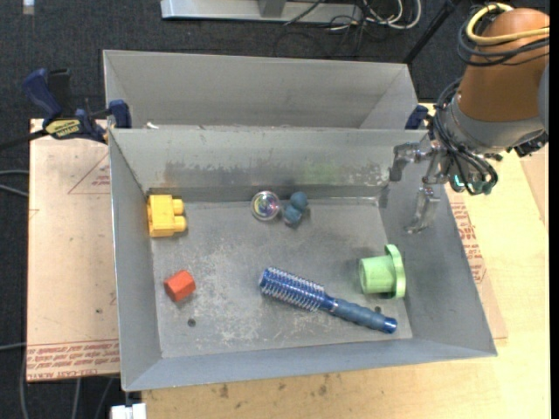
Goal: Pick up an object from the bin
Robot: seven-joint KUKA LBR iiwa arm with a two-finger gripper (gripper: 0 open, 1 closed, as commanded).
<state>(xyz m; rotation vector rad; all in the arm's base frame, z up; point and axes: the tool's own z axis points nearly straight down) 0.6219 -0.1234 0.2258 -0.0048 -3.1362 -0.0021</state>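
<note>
Camera view | gripper [412, 190] spread wide, empty, by the right wall of bin [262, 151] | nearest: green cylinder [383, 273] on its side, just below; blue hairbrush [325, 298] beside it | probably held high to clear the wall | no pick yet

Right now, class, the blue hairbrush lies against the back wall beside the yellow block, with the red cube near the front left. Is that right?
No. The camera view shows the blue hairbrush lying near the front of the bin, right of the red cube, far from the yellow block at the back left. The red cube is indeed near the front left.
</note>
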